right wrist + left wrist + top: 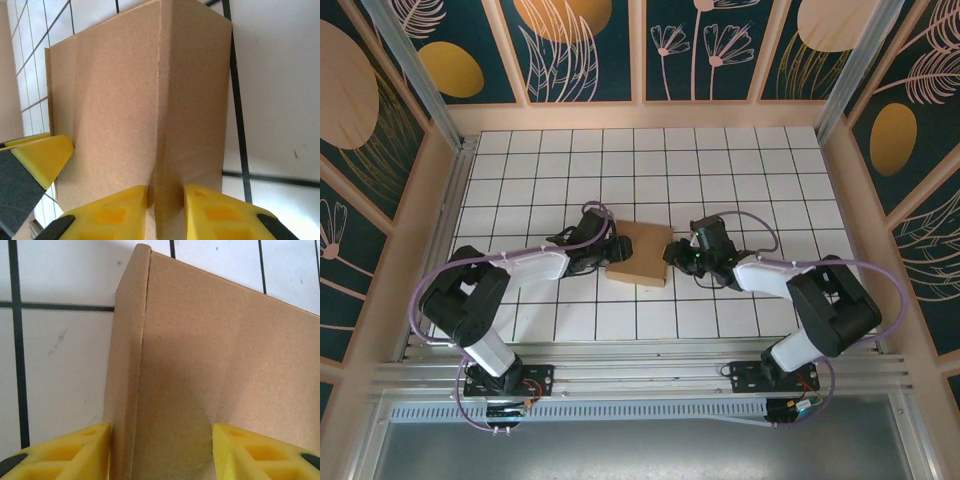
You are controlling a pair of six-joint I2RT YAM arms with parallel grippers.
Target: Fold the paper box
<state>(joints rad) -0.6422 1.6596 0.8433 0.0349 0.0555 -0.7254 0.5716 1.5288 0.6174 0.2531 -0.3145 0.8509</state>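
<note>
Buckling under a lopsided pull worries us: the paper box (640, 254), midway between the table's (570, 160) side edges, is pinched at a corner fold by our right gripper (165, 200), while the half-open left gripper (161, 440) merely straddles its opposite edge.

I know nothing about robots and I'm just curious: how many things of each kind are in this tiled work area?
paper box: 1
robot arms: 2
total: 3
</note>
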